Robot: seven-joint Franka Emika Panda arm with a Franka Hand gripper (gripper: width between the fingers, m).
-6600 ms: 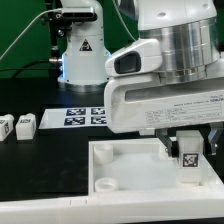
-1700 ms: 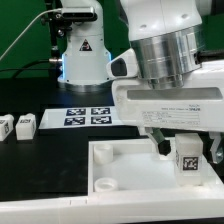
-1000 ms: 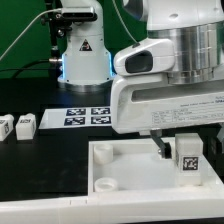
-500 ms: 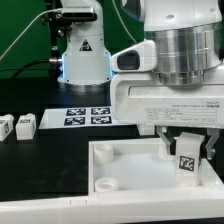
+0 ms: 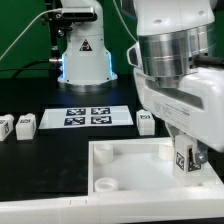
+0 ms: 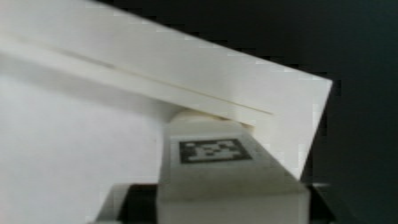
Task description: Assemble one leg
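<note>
We see the gripper has swung toward the exterior view's right, uncovering another block on the tabletop. Its fingers still clamp the leg upright in the tray's near right corner.

exterior: near, level, facing arm | wrist: close, downward | shared: leg

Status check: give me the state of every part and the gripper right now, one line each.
Gripper: shut on a leg, over the tray's corner.
Held leg: upright, tag facing out, at the corner socket.
Tray: flat on table, near socket empty.
Three loose legs: lying on table, untouched.
Marker board: flat.
</note>
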